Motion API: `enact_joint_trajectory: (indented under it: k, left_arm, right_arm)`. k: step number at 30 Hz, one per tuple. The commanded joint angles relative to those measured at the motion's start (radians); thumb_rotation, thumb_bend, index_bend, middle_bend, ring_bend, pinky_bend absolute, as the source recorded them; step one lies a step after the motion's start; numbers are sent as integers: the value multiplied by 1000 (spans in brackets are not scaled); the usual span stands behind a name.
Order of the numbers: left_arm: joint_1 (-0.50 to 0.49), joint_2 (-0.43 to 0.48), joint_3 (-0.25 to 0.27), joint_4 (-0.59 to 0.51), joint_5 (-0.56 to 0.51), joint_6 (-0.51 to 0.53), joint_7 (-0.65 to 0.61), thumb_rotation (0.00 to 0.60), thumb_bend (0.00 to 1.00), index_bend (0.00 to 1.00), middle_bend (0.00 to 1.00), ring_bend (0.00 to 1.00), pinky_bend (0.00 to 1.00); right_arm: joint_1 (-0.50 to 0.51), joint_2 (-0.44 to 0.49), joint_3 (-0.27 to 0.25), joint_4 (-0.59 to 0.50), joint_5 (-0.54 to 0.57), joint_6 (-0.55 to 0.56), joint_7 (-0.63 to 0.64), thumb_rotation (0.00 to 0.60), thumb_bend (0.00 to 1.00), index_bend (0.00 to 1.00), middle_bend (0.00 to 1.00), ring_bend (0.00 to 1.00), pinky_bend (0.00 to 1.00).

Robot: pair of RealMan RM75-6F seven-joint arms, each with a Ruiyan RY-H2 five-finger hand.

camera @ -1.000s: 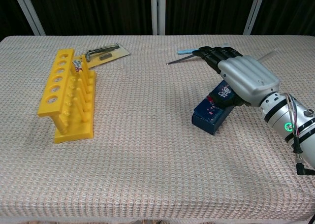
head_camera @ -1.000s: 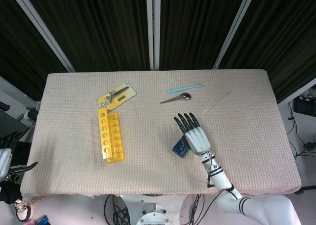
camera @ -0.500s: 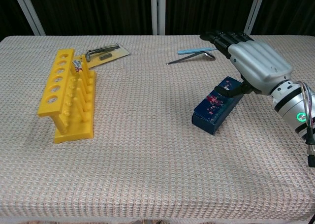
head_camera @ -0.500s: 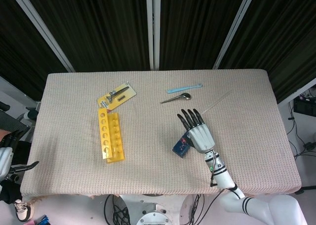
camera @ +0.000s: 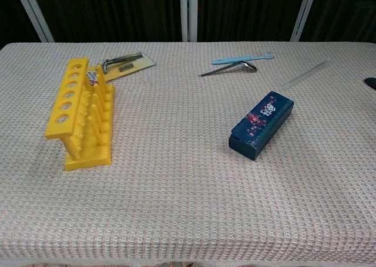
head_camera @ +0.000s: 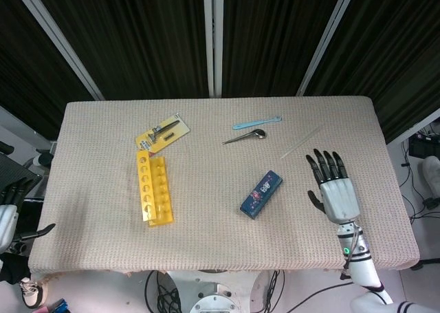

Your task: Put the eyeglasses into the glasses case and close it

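The glasses case (head_camera: 261, 194) lies closed on the tabletop (head_camera: 206, 237), so the job looks done; right hand (head_camera: 335, 192) hangs beside it, fingers spread, empty.

Two views of one table (head_camera: 357, 120)
Head view looks steeply down from above the near edge; chest view sits low and closer, facing across; both share the yellow rack (head_camera: 154, 189) (camera: 79, 111) and blue case (head_camera: 261, 194) (camera: 262, 124)
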Motion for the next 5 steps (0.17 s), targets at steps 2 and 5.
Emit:
enact_joint_trajectory:
  k: [2,5]
  left_arm:
    - [2,4,2,-5,5,5,3,374,58,66,39,71,226]
    - [0,5,3,-5,13,7,2,372,58,66,39,71,226]
  right_arm:
    - [-172,150,-50,-154,148,68,-42,600,176,0,0,0,0]
    - [-205,158,-55,-147,158,72,20,600,176,0,0,0,0]
